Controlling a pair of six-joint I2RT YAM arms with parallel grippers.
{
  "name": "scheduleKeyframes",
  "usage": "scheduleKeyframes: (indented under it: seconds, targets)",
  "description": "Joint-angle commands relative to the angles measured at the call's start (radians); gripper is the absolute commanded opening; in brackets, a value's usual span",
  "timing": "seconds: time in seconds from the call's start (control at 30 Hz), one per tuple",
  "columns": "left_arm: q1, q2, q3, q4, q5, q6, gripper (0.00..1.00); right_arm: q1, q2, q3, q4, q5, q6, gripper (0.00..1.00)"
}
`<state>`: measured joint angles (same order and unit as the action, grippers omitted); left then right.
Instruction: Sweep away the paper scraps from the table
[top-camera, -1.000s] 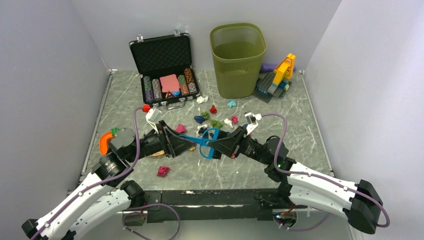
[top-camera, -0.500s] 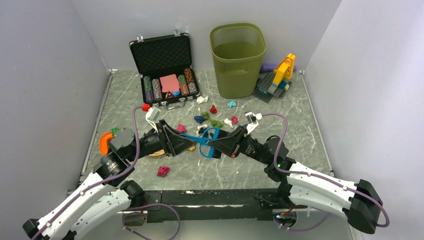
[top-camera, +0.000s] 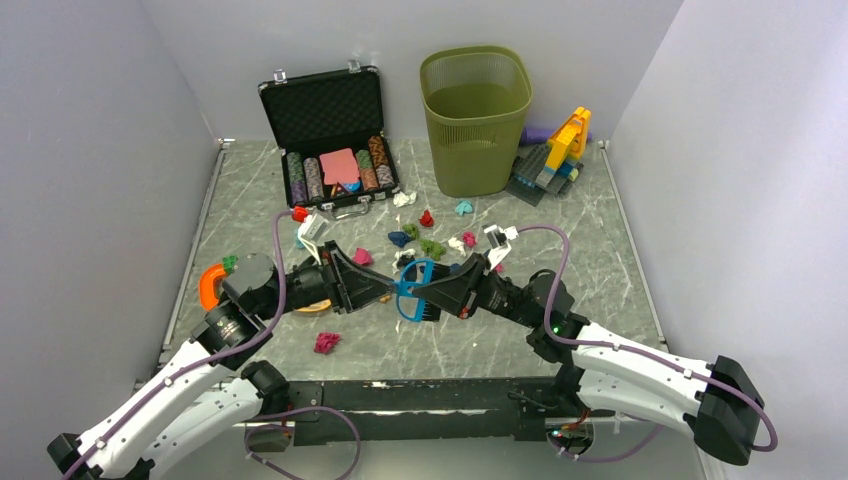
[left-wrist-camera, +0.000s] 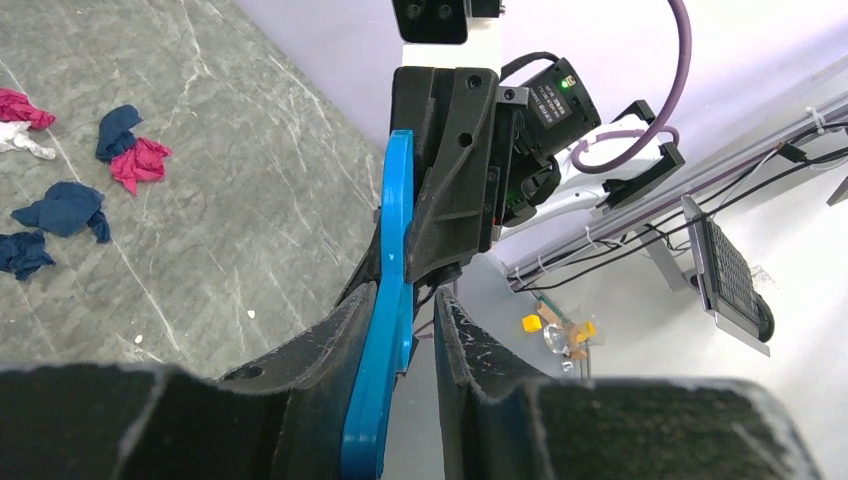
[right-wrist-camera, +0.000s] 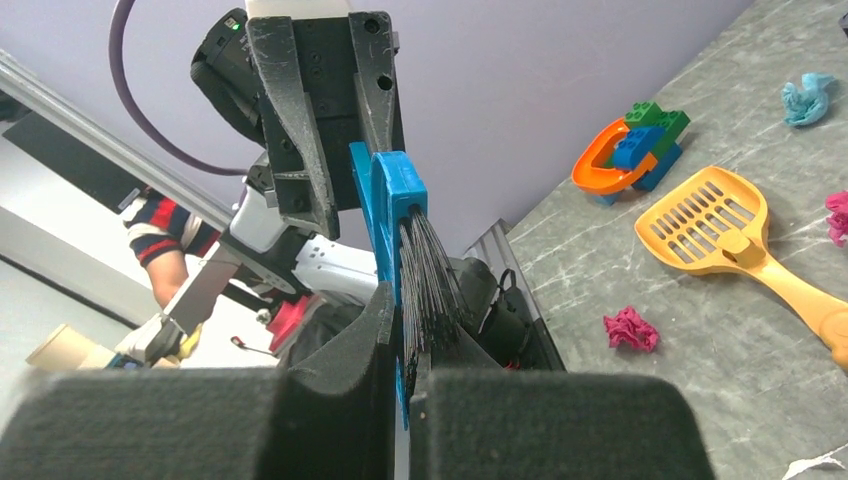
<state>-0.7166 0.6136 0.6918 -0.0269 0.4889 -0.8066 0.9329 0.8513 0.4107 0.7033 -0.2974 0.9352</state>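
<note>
Mid-handover of brush (top-camera: 408, 285), frame centre: right gripper (top-camera: 427, 293) clamped on bristles, left gripper (top-camera: 380, 290) straddling handle, gap showing. Next, probably: pinch handle, release right, then sweep paper scraps (top-camera: 432, 246).

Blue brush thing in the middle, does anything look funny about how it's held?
Yes. The blue brush is caught between both arms, not sweeping. The right tool pinches its bristles, an odd place to hold; the left tool sits around the handle, a gap on one side. The paper scraps lie scattered on the table.
</note>
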Motion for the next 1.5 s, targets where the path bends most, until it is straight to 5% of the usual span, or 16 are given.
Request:
scheduleKeyframes:
  seconds: [0.0, 0.3, 0.57, 0.67, 0.7, 0.77, 1.03, 1.23, 1.47]
  targets:
    - [0.001, 0.0, 0.025, 0.04, 0.036, 0.009, 0.32, 0.002, -0.014, 0.043, -0.014, 0.001, -0.017, 0.0]
    - [0.004, -0.004, 0.045, -0.01, 0.017, 0.035, 0.25, 0.001, -0.033, 0.04, -0.042, 0.014, -0.031, 0.0]
    - [0.011, -0.006, 0.054, -0.045, 0.005, 0.048, 0.0, 0.001, -0.028, 0.057, -0.09, 0.017, -0.046, 0.03]
    - [0.011, -0.014, 0.072, -0.12, -0.046, 0.081, 0.0, 0.001, -0.033, 0.066, -0.134, 0.046, -0.059, 0.64]
    - [0.011, -0.023, 0.085, -0.17, -0.086, 0.099, 0.0, 0.003, -0.035, 0.069, -0.156, 0.059, -0.065, 0.79]
    - [0.012, -0.041, 0.126, -0.322, -0.228, 0.137, 0.0, 0.002, -0.039, 0.083, -0.213, 0.08, -0.086, 0.91]
    - [0.012, -0.045, 0.312, -0.892, -0.855, 0.202, 0.0, 0.008, 0.053, 0.186, -0.499, 0.165, -0.287, 0.93]
    - [0.012, -0.077, 0.368, -0.987, -1.003, 0.294, 0.0, 0.046, 0.354, 0.427, -0.733, 0.248, -0.536, 0.93]
    - [0.012, -0.094, 0.398, -1.02, -1.109, 0.328, 0.0, 0.086, 0.679, 0.676, -0.798, 0.212, -0.816, 0.93]
